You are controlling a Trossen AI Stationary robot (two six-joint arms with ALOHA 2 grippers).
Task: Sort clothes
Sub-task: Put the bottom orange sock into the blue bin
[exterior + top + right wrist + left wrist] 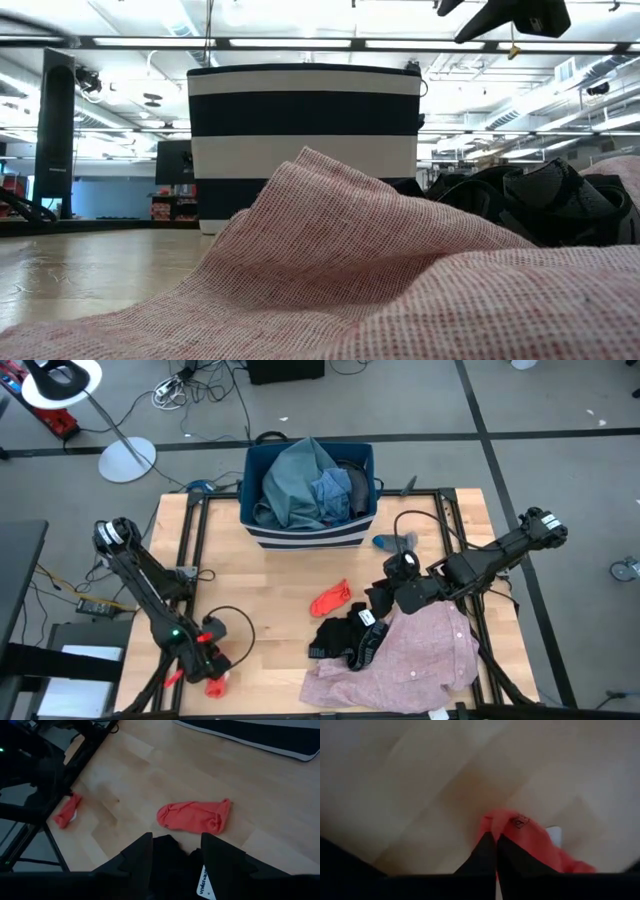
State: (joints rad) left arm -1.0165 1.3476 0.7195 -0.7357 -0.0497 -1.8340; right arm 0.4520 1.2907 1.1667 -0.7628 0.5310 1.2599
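Left gripper (212, 678): down at the bench's near left corner, fingers (485, 855) pinched together on a small red sock (217, 686) that lies on the wood there; in the left wrist view the red fabric bunches right at the fingertips.
Right gripper (383, 598): high over the middle right of the bench, jaws parted above the top of the black garment (345, 636); the right wrist view shows dark cloth between the two fingers (137, 857), but whether they touch it cannot be told.
Second red sock (330, 600): flat on bare wood near the bench's centre, just left of the right gripper, apart from the other clothes.
Black garment: crumpled in the near middle, a white label showing, its right side lying on the pink shirt.
Pink shirt (420, 660): large, spread over the near right corner; it fills the front of the low view.
Small blue piece (392, 541): at the far right of the bench, just beside the bin.
Bin (305, 532): dark blue with white stripes, at the middle of the far edge, holding a teal-grey garment (290, 485) and a bright blue one (332, 490).
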